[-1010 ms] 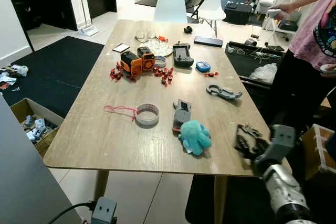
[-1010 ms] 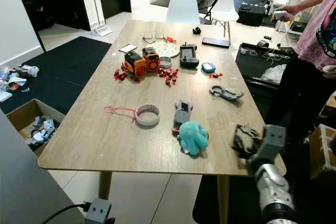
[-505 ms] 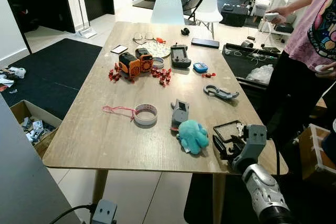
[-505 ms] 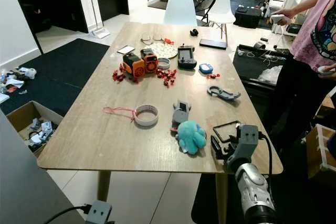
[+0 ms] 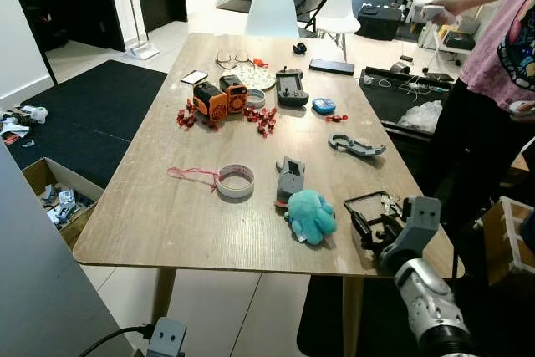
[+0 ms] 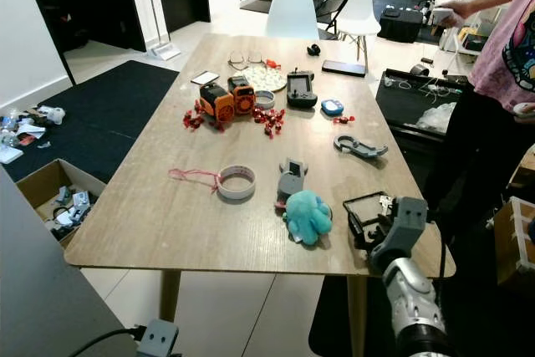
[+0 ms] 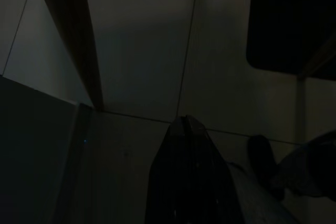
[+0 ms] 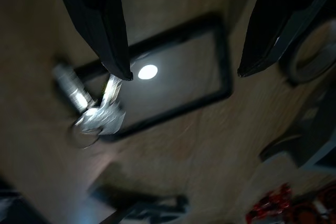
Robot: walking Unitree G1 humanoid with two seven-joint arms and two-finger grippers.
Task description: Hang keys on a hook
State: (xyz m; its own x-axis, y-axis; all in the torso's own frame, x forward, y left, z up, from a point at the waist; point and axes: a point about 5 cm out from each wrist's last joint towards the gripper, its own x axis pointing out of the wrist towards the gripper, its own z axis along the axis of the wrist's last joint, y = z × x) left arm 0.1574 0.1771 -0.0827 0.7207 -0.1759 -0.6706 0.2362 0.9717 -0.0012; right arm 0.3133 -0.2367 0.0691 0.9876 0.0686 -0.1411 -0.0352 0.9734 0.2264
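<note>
A small bunch of silver keys (image 5: pixel 389 201) lies on the wooden table (image 5: pixel 167 223) near its front right corner, touching the far right side of a thin black rectangular frame (image 5: pixel 365 205). My right gripper (image 5: pixel 370 228) hovers low over the frame's near edge, open and holding nothing. In the right wrist view the keys (image 8: pixel 97 114) lie just beyond one fingertip (image 8: pixel 118 66), with the frame (image 8: pixel 220 61) between the two fingers. The left arm hangs idle below the table's edge, and its gripper (image 7: pixel 185 124) looks shut in the dark wrist view.
A teal plush toy (image 5: pixel 311 215) and a grey gadget (image 5: pixel 289 177) sit just left of the frame. A tape roll (image 5: pixel 236 181), a grey carabiner clip (image 5: pixel 355 145) and orange toys (image 5: pixel 219 98) lie farther off. A person (image 5: pixel 493 81) stands at the table's right side.
My right gripper came in from the table's right edge to stand over the black frame and keys, and the frame was farther right before. The head camera shifted slightly.
</note>
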